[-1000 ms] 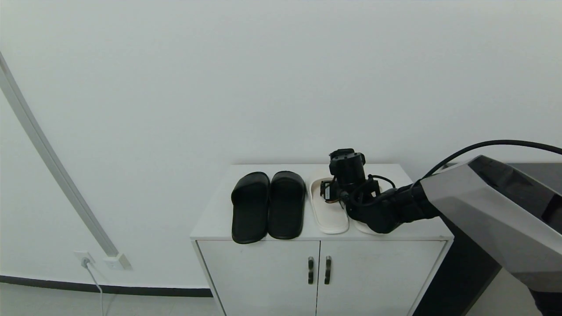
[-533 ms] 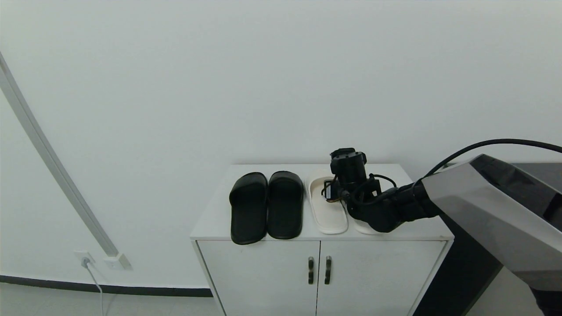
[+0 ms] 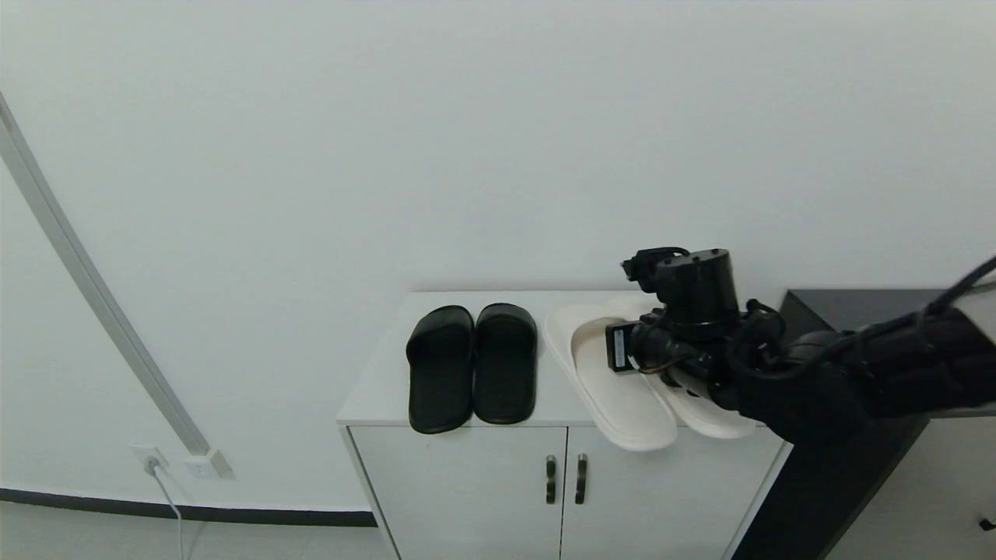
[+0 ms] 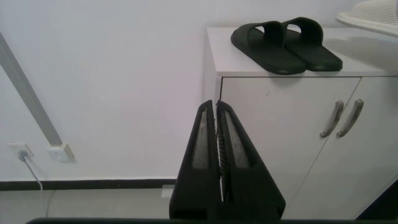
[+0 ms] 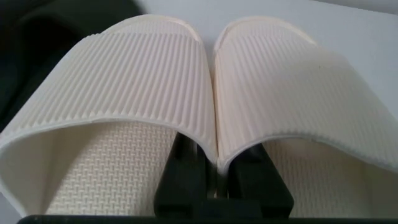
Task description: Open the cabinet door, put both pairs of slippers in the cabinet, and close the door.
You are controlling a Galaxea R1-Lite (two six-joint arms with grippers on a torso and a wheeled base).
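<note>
Matt slippers, smooth cabinet.
The white slippers (image 5: pixel 143 87) look like soft matt foam, with ribbed straps and finely patterned insoles. The black slippers (image 3: pixel 447 365) are smooth matt rubber. The cabinet (image 3: pixel 459 482) is smooth and white, its handles (image 4: pixel 339 118) dull metal.

Plain indoor room, domestic in style: bare white wall (image 3: pixel 498 117), low cabinet (image 3: pixel 467 498) bearing slippers (image 3: pixel 506 365), wall socket (image 3: pixel 148 457), slanted cable duct (image 3: pixel 78 264), dark skirting (image 3: pixel 187 512).
</note>
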